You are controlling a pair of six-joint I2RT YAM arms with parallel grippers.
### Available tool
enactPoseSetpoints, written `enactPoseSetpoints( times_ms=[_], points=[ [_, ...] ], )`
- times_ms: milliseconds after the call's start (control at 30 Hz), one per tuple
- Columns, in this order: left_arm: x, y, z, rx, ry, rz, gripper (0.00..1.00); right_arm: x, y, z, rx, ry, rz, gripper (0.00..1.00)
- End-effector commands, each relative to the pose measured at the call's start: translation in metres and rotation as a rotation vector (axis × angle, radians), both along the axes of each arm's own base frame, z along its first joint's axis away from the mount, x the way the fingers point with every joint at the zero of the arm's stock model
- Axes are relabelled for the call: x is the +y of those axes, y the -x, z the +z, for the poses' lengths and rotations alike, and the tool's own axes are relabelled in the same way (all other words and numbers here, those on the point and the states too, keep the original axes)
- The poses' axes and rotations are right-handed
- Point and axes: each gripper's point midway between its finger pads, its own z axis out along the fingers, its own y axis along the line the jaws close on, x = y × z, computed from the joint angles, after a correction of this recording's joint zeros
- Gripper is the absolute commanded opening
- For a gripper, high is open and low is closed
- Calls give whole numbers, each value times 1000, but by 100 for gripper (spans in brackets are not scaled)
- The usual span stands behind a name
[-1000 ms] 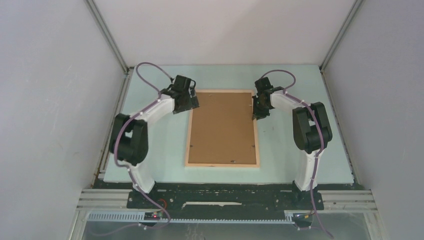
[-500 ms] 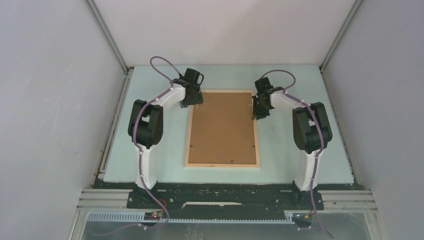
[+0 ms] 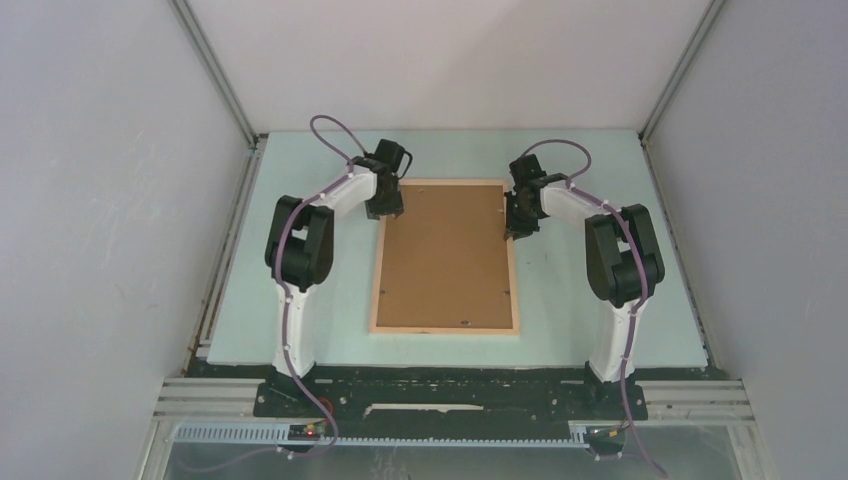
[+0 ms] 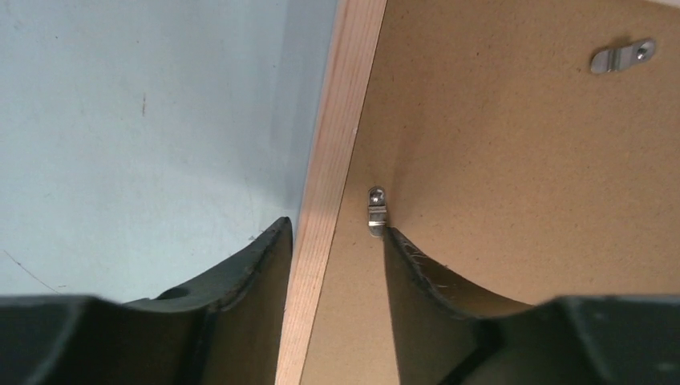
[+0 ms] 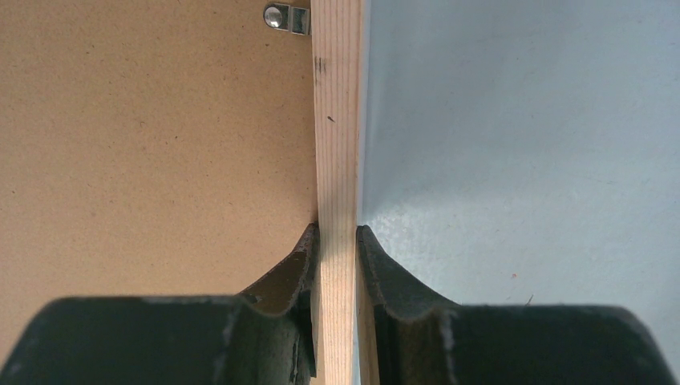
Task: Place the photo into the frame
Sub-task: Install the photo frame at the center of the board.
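The frame [image 3: 445, 329] lies flat on the pale green table, its pale wood face up. The photo's brown back board [image 3: 445, 255] fills it; the dark picture side is hidden. My left gripper [image 3: 388, 210] is at the frame's far left corner. In the left wrist view it [image 4: 335, 228] is open and straddles the left rail [image 4: 341, 120], with one finger on the board [image 4: 497, 160] by a metal clip [image 4: 376, 210]. My right gripper [image 3: 516, 230] is at the right rail near the far end. In the right wrist view it [image 5: 337, 230] is shut on the rail [image 5: 337, 120].
More small metal clips hold the board: one [image 4: 621, 56] at the far edge and one [image 5: 286, 18] by the right rail. Grey enclosure walls stand on three sides of the table [image 3: 600, 330]. The arm bases stand at the near edge.
My left arm has folded in towards the frame, its elbow swinging right and its gripper shifting a little right onto the far left corner. The right arm and the frame have not moved.
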Motion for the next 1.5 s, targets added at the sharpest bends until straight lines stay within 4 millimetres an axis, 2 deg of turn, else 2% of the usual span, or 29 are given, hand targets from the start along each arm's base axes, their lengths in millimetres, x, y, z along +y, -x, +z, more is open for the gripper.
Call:
enactPoseSetpoints(
  times_ms=[0,67,233,400,467,533,667,767,833,933,1067,1233,1467],
  points=[
    [1,-4,11,-28,-30,-19,42,8,7,9,-5,-4,47,4],
    [2,-6,12,-38,-31,-22,32,8,7,9,-7,-4,47,4],
    [8,-9,11,-40,-30,-8,20,8,7,9,-6,-4,46,5],
    [7,-12,14,-51,-14,-22,15,9,7,7,-2,-5,50,4],
    [6,-8,17,-53,-2,-27,17,9,7,8,-3,-4,50,4],
    [5,-3,31,-87,20,-27,23,9,6,9,-7,-7,49,4],
    [7,10,42,-125,46,-16,32,10,6,9,-7,-10,50,4],
    [3,9,47,-149,79,-17,39,11,7,9,-6,-12,53,5],
    [-2,7,47,-153,96,-22,48,11,7,9,-7,-11,55,5],
    [-9,2,45,-157,113,-31,53,11,7,9,-7,-8,54,4],
    [-11,-5,35,-133,96,-31,52,11,7,10,-8,-9,55,4],
    [-11,-11,23,-104,71,-37,47,11,6,10,-8,-8,54,4],
    [-3,-13,15,-75,12,-35,47,11,6,12,-11,-9,56,4]
  ],
)
